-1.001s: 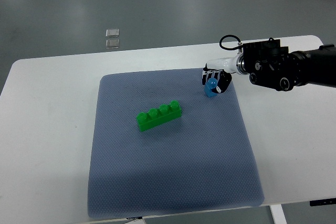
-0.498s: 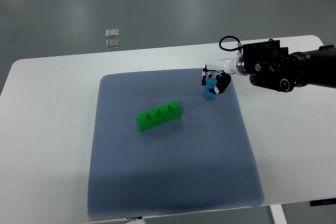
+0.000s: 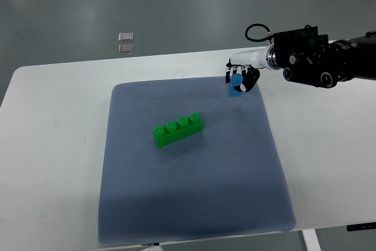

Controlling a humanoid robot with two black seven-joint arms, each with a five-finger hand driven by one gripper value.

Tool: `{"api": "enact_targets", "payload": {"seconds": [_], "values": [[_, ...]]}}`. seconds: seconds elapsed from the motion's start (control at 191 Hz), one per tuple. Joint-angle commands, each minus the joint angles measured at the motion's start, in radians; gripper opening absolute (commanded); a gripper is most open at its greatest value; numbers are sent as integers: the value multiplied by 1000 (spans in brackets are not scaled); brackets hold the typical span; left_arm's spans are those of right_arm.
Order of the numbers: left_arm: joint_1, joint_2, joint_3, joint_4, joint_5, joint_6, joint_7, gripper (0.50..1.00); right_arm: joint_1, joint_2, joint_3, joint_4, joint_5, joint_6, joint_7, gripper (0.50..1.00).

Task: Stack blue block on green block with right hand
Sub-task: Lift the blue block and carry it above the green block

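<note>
The white table (image 3: 53, 145) carries a blue-grey mat (image 3: 188, 192) that fills most of its middle. The right arm comes in from the right edge along the table's far side, black and bulky at the wrist, ending in the right hand (image 3: 241, 79) above the mat's far right corner. The left arm does not show.

The green block (image 3: 178, 129) — a single row of four studs — lies near the centre of the mat, angled a little, well apart from the hand and nearer the camera, with nothing on it.

The blue block (image 3: 236, 86) is the smallest thing here. The fingers (image 3: 249, 80) are curled round it in a grip, and it seems lifted clear of the mat, though from this steep angle that is hard to be sure of.

So the step in hand is the carry — pick-up done, stacking not yet begun. The next move calls for bringing the block left and toward the camera, over the green studs, squaring it to that slant, then lowering and pressing it on
</note>
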Motion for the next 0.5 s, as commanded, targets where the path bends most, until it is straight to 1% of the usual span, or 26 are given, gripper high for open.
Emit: {"api": "enact_targets", "payload": {"seconds": [0.0,0.073,0.136,0.142,0.225,0.278,0.283,0.304,0.357,0.404,0.409,0.419,0.493], "values": [[0,0,0,0,0,0,0,1000,73,-10,-22,57,0,0,3,517],[0,0,0,0,0,0,0,1000,133,-19,-29,108,0,2,15,517],[0,0,0,-1,0,0,0,1000,142,-19,-31,114,0,2,17,517],[0,0,0,0,0,0,0,1000,189,-20,-32,149,0,2,21,517],[0,0,0,0,0,0,0,1000,271,-16,-43,208,0,2,35,521],[0,0,0,0,0,0,0,1000,271,-16,-43,208,0,2,35,521],[0,0,0,-1,0,0,0,1000,317,-10,-45,247,0,2,58,521],[0,0,0,-1,0,0,0,1000,335,-6,-45,266,0,0,67,521],[0,0,0,0,0,0,0,1000,377,0,-45,304,2,0,78,521],[0,0,0,0,0,0,0,1000,377,0,-45,305,2,0,78,521],[0,0,0,0,0,0,0,1000,413,19,-46,338,3,2,80,521],[0,0,0,0,0,0,0,1000,421,24,-48,344,3,2,81,521],[0,0,0,0,0,0,0,1000,434,33,-54,354,5,2,81,523]]}}
